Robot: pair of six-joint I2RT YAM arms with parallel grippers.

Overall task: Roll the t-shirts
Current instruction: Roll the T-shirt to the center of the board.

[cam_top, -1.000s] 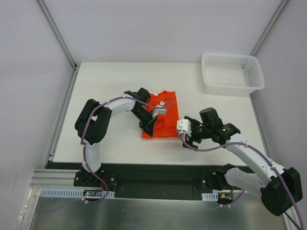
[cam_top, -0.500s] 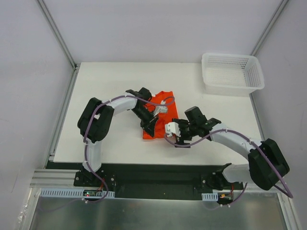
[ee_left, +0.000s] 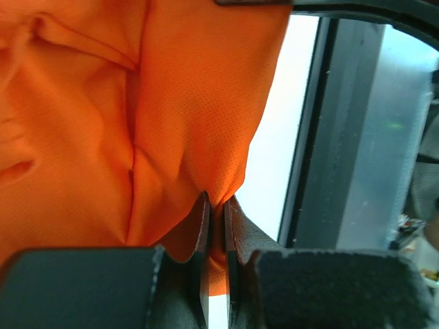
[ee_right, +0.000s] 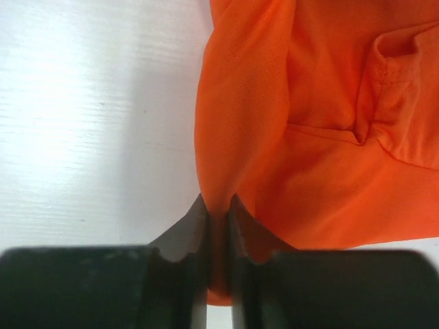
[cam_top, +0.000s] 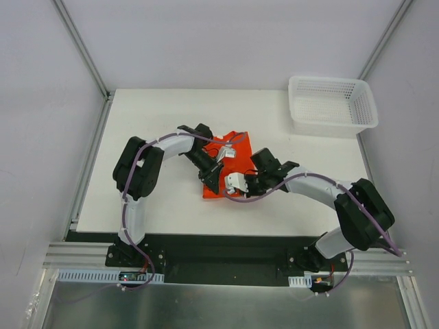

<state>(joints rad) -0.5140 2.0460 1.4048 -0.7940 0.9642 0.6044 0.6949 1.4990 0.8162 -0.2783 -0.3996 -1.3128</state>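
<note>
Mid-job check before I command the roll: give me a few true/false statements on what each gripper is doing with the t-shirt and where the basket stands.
1. The left gripper is shut on a pinch of the t-shirt. True.
2. The right gripper is open and clear of the fabric. False: its fingers are closed on a fold at the t-shirt's edge.
3. The white mesh basket has a t-shirt in it. False: nothing shows inside it, and the t-shirt lies on the table between the two arms.
4. The basket sits at the table's far right corner, apart from the t-shirt. True.
</note>
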